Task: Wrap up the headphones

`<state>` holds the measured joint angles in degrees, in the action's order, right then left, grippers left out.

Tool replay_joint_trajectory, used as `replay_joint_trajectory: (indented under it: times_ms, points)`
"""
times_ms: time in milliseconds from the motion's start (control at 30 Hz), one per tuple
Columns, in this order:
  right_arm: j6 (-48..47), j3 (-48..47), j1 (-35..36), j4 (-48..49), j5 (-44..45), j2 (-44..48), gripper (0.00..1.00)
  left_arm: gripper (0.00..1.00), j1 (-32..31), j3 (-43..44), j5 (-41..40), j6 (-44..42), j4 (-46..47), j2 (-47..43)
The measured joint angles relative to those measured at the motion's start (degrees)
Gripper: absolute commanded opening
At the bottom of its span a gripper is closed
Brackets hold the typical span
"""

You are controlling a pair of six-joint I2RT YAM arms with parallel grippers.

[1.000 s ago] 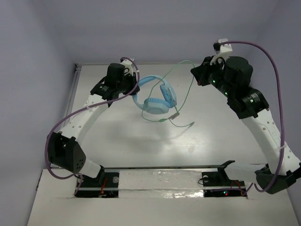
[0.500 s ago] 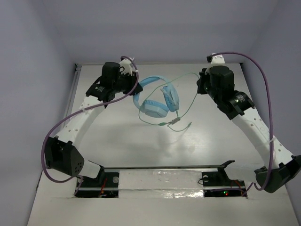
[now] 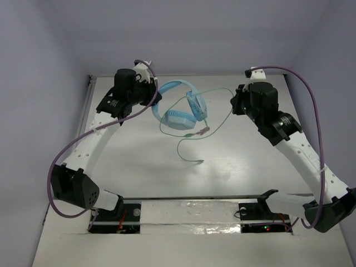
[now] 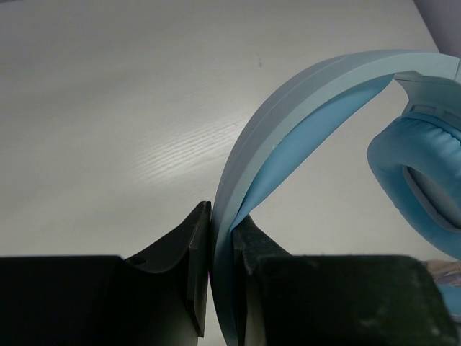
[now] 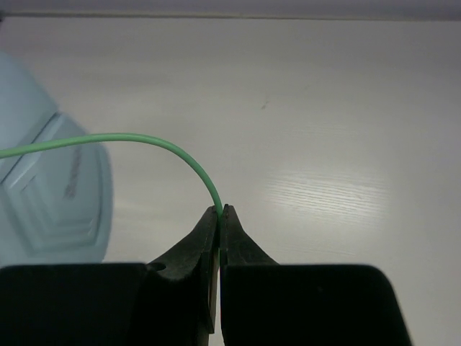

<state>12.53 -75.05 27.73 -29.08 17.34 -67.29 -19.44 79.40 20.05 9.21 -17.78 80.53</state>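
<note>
The light blue headphones (image 3: 178, 108) hang above the back middle of the table. My left gripper (image 3: 156, 98) is shut on their headband (image 4: 288, 115) at its left end. One padded ear cup (image 4: 421, 180) shows at the right of the left wrist view. The thin pale green cable (image 3: 214, 125) runs from the cups to my right gripper (image 3: 233, 103), which is shut on the cable (image 5: 173, 151). A loose end of the cable with the plug (image 3: 199, 162) trails onto the table below the cups. A blurred ear cup (image 5: 43, 187) fills the left of the right wrist view.
The white table (image 3: 150, 161) has a metal rail (image 3: 85, 105) along its left edge. Thick purple arm cables (image 3: 320, 111) loop beside both arms. The arm bases (image 3: 189, 214) sit at the near edge. Grey walls enclose the back and sides.
My left gripper has carried the headphones upward. My right gripper has lowered with the cable. The loose cable end has swung down and left.
</note>
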Motion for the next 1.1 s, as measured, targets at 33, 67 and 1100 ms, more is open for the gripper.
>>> replay_joint_trajectory:
  times_ms: [33,67,1100]
  points:
    - [0.2,0.0,0.0,0.0,-2.3,0.4,0.0,0.0,0.1,0.0,-1.6,0.0,0.2,-0.2]
    - [0.5,0.0,0.0,0.1,-4.9,1.0,0.0,0.0,0.1,0.0,-3.5,0.0,0.2,-0.5]
    - [0.0,-12.3,0.0,0.8,-11.0,-2.7,0.0,0.0,-6.8,-1.0,-1.4,0.9,-2.5,0.9]
